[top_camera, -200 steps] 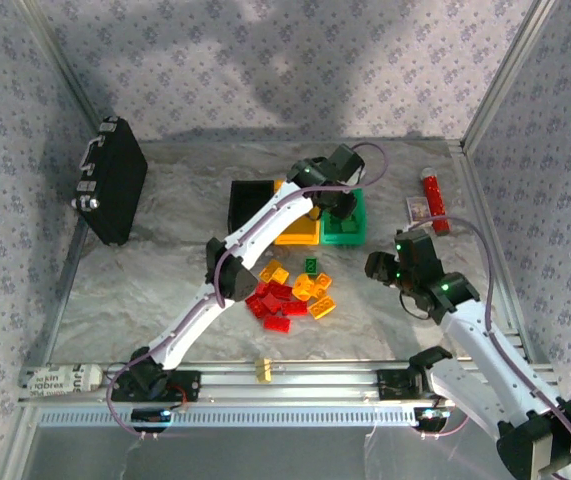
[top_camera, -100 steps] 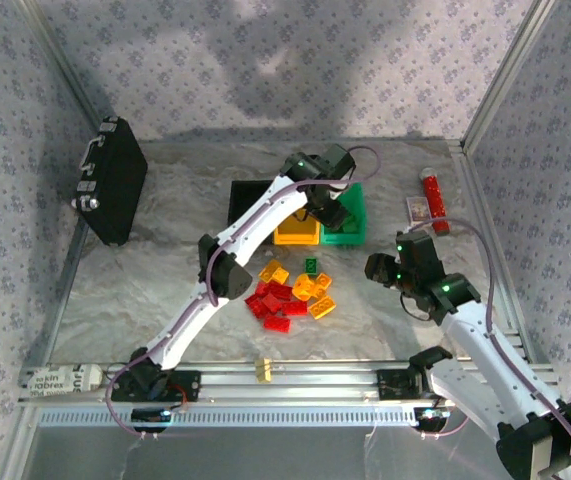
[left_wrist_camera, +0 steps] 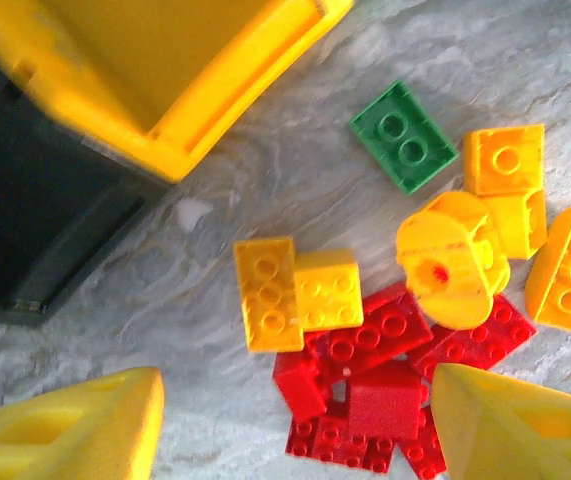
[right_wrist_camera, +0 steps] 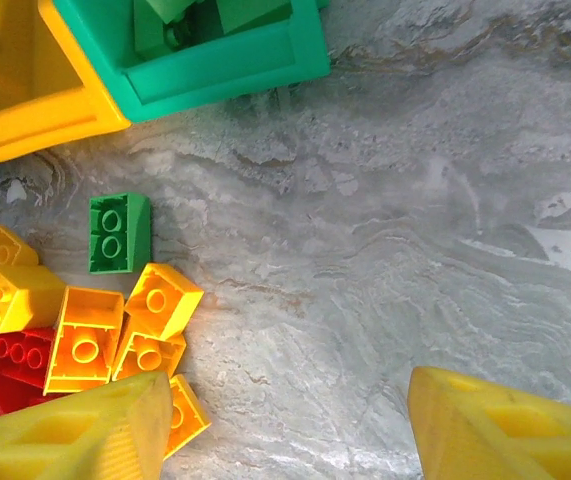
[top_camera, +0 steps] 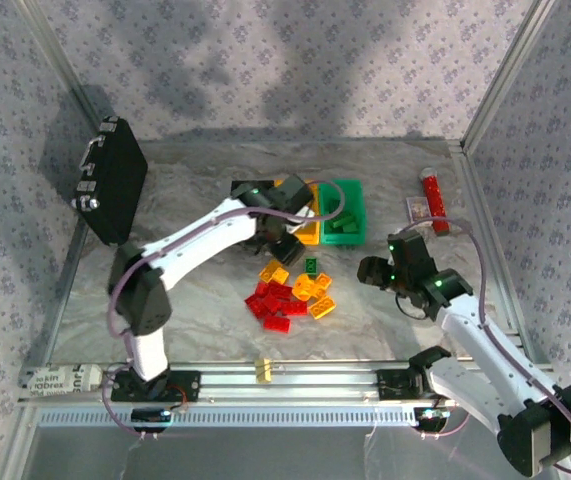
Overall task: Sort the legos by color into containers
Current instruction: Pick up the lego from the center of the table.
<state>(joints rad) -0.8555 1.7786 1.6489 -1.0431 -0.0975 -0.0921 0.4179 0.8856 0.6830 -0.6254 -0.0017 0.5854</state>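
Marbled grey tabletop (top_camera: 195, 290) lies before you between walls of patterned cloth, with a black case (top_camera: 110, 180) at the far left and a red cylinder (top_camera: 433, 200) near the right wall. Your three joined containers (top_camera: 315, 238) sit in a row at the middle back: the black bin (left_wrist_camera: 35, 220) on the left, the orange-yellow bin (right_wrist_camera: 25, 115) in the middle and the green bin (right_wrist_camera: 235, 65) on the right. You can see green bricks (right_wrist_camera: 180, 12) lying inside that last one. The loose legos (top_camera: 290, 292) are heaped on the table just in front of the bins, red ones toward the near left with yellow and orange ones around them. A single green brick (left_wrist_camera: 403, 135) lies flat, studs down, a little apart at the pile's far edge, between the heap and the orange-yellow bin. Your left gripper (left_wrist_camera: 290, 435) hangs near the pile's far edge, close to the front corner where the black and orange-yellow bins meet; its jaws stand wide apart and hold nothing. Your right gripper (right_wrist_camera: 285, 425) hovers over bare table to the right of the heap, in front of the green bin, jaws likewise spread and empty.
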